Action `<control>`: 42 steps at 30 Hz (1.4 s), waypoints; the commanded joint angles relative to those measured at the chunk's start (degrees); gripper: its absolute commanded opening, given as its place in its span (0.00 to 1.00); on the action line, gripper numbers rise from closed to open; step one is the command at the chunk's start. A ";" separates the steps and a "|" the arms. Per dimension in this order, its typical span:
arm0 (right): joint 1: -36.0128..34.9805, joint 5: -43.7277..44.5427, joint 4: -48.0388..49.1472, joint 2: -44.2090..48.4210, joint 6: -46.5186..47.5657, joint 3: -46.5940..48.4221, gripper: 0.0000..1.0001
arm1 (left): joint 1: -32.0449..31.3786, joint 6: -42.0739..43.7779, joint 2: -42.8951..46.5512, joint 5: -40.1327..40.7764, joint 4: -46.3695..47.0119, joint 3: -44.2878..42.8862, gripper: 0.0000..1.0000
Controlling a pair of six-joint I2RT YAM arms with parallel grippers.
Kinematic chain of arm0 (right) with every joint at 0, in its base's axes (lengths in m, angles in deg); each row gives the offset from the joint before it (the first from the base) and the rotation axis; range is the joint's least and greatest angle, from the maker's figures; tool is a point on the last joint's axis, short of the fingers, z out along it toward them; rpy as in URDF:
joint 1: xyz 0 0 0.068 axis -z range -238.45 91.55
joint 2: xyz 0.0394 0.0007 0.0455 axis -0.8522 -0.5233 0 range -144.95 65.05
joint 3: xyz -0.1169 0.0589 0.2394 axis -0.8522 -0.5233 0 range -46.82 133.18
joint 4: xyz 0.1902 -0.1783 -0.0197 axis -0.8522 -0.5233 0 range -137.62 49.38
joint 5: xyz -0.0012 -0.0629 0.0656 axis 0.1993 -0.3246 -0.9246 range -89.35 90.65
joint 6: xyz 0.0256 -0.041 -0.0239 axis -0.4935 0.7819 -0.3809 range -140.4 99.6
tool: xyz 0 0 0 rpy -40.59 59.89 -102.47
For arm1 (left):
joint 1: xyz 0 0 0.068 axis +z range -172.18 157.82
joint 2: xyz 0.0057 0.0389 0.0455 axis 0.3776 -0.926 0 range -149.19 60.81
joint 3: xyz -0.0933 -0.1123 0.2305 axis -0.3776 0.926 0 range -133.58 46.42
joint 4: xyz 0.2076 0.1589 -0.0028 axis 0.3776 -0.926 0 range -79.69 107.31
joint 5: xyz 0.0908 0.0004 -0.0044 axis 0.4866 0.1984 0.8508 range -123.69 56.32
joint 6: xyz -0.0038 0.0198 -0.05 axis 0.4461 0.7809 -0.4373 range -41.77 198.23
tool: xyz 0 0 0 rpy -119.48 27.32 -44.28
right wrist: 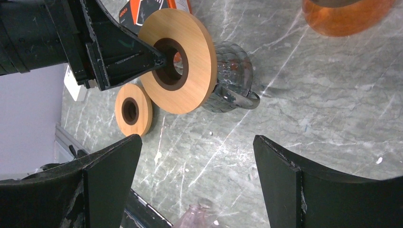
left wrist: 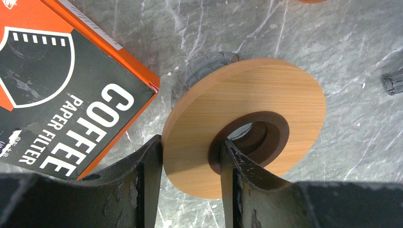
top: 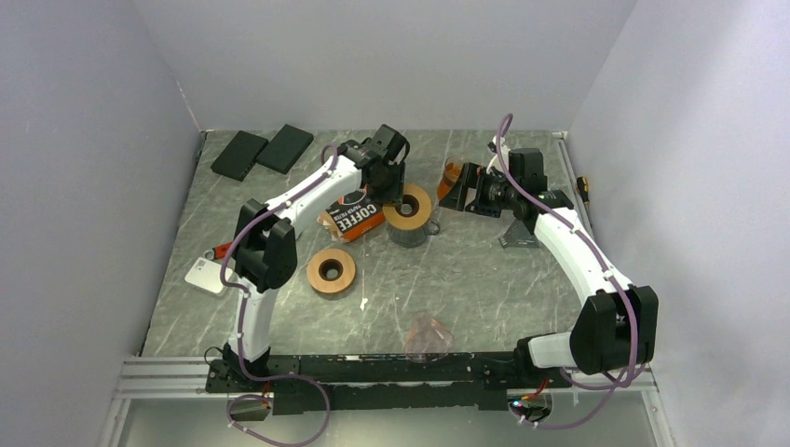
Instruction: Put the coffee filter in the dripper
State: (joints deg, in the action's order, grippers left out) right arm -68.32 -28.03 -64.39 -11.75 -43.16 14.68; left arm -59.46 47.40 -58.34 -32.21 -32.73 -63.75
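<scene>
My left gripper (top: 391, 191) (left wrist: 190, 142) is shut on a wooden ring (top: 408, 207) (left wrist: 266, 95), with one finger at its outer rim and the other through its hole. It holds the ring tilted over a grey ribbed glass dripper with a handle (top: 410, 235) (left wrist: 204, 71) (right wrist: 233, 71). The ring also shows in the right wrist view (right wrist: 190, 52). The orange and black coffee paper filter box (top: 354, 219) (left wrist: 62, 85) lies just left of it. No loose filter shows. My right gripper (top: 458, 191) (right wrist: 197, 140) is open and empty, to the right of the ring.
A second wooden ring (top: 332, 270) (right wrist: 133, 109) lies front left. An orange dripper (top: 452, 175) (right wrist: 342, 19) sits by my right gripper. A pink glass dripper (top: 429, 335) (right wrist: 199, 218) is near the front edge. Two black pads (top: 261, 151) lie back left, and a white card (top: 207, 275) lies at the left.
</scene>
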 commanded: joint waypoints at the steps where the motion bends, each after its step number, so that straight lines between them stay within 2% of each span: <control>1: 0.38 -0.76 2.68 0.53 0.02 -0.50 0.93 | 0.26 0.37 -0.22 1.03 0.82 -0.93 0.43; 12: 0.38 -0.71 2.94 0.08 -0.15 -0.40 0.93 | 0.30 0.85 -1.56 0.77 1.21 -1.26 0.53; 24: 0.47 -0.09 3.38 -0.01 -0.18 -0.67 0.93 | 0.28 2.37 4.00 0.24 7.37 2.62 0.77; 31: 0.60 0.20 4.16 -0.04 -0.46 -0.93 0.94 | 0.28 4.55 15.61 -0.45 19.05 14.28 0.88; 37: 0.81 0.90 4.76 0.28 -0.59 -1.73 0.96 | 0.43 6.60 28.41 1.01 31.34 28.80 0.99; 42: 0.82 1.80 5.25 0.98 -0.53 -2.27 1.00 | 1.23 6.59 35.58 4.55 34.03 36.71 0.99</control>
State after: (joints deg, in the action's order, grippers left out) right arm -67.75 -27.66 -61.92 -11.88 -43.49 12.53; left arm -59.00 52.82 -27.24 -31.27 -4.84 -31.80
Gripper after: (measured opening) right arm 0.987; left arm 0.994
